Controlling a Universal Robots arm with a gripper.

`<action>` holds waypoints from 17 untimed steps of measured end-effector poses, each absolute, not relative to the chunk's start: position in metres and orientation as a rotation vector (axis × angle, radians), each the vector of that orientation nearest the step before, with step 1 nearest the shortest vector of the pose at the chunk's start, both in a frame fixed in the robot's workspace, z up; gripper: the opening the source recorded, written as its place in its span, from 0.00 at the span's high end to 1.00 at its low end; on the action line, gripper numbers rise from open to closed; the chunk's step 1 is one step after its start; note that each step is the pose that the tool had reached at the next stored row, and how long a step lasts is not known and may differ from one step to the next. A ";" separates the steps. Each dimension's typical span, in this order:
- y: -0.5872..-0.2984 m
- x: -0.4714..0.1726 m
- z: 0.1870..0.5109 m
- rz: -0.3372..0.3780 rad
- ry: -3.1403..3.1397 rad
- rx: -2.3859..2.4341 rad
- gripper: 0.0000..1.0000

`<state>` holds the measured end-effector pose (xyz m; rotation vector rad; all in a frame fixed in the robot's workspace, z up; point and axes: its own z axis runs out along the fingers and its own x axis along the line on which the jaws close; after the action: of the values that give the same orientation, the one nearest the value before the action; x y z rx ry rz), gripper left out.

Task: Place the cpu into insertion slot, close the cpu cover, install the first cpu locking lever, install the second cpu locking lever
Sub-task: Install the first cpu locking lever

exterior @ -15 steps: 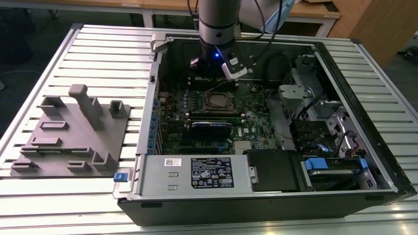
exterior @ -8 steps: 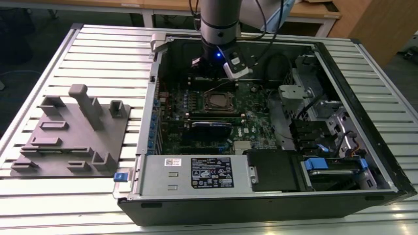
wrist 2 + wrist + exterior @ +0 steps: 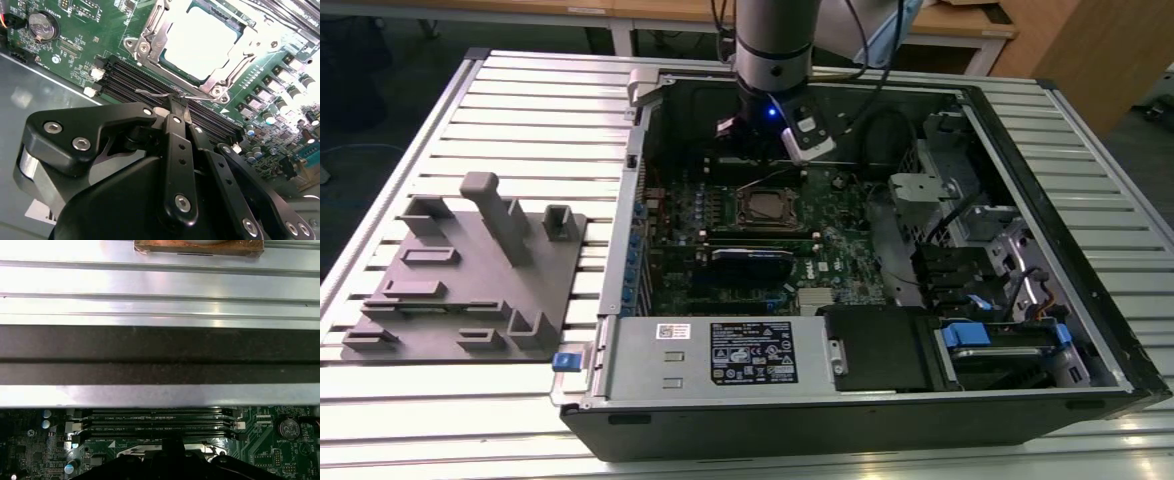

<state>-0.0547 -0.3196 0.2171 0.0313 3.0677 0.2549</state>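
The cpu [image 3: 200,40] lies pale and flat in the insertion slot [image 3: 767,208] on the green board inside the open case. The silvery cpu cover [image 3: 150,31] is folded down around it like a frame. A thin wire locking lever [image 3: 150,93] sticks out beside the socket's near corner and runs into my fingertips. My gripper [image 3: 178,102] hangs just past that edge of the socket, over the memory slots, with its black fingers [image 3: 172,130] pressed together on the wire. In the exterior view the gripper [image 3: 767,150] sits under the arm, beyond the socket.
Long black memory slots [image 3: 130,80] run between socket and gripper, and a coin battery [image 3: 41,26] lies nearby. The case wall [image 3: 160,355] stands close behind. A power supply box [image 3: 720,350] and drive cage [image 3: 987,335] sit at the front. A grey fixture plate [image 3: 454,280] lies at the exterior view's left.
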 end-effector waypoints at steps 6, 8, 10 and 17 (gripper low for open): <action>-0.319 -0.050 0.217 0.255 3.068 0.034 0.89; -0.319 -0.048 0.217 0.255 3.068 0.035 0.89; -0.319 -0.047 0.217 0.254 3.068 0.035 0.89; -0.319 -0.043 0.217 0.252 3.068 0.036 0.89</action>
<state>-0.0432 -0.3185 0.2169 0.0356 3.0677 0.2518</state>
